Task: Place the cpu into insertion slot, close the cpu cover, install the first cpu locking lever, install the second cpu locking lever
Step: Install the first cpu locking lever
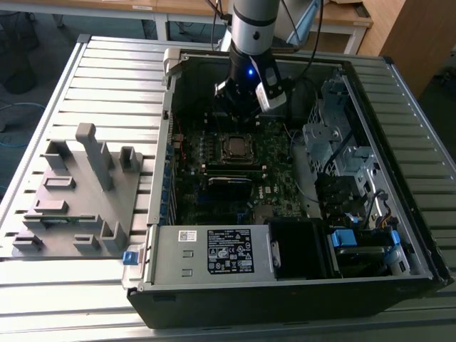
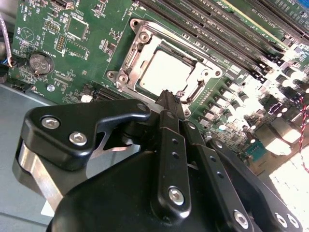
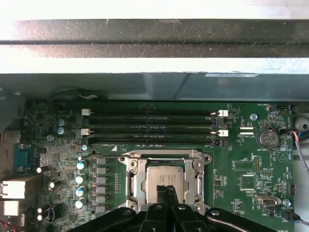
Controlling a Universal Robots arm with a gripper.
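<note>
Cpu point(image 1: 234, 147) lies just above the centre of the exterior view, on the green motherboard point(image 1: 281, 160), with the arm reaching down towards it from the upper edge of the frame; in both wrist views its dull silver top sits flat and square in the insertion slot, hiding the pin face, so the seating step looks done; the cpu cover point(image 3: 163, 158) lies around it as a silvery frame, the chip top showing through its cut-out, which I judge to mean it is closed rather than hinged up; whether either locking lever is latched I cannot tell. The gripper point(image 2: 169, 95) hangs low over the rim of the socket, its two black fingers point(image 2: 166, 145) pressed together into one narrow tip and holding nothing; drawn together like that, the tip makes a thin pusher, probably suited to pressing on a cover or a wire lever, not to carrying the chip. The long black memory slots point(image 3: 152, 123) run beside the socket, apart from the tip.
</note>
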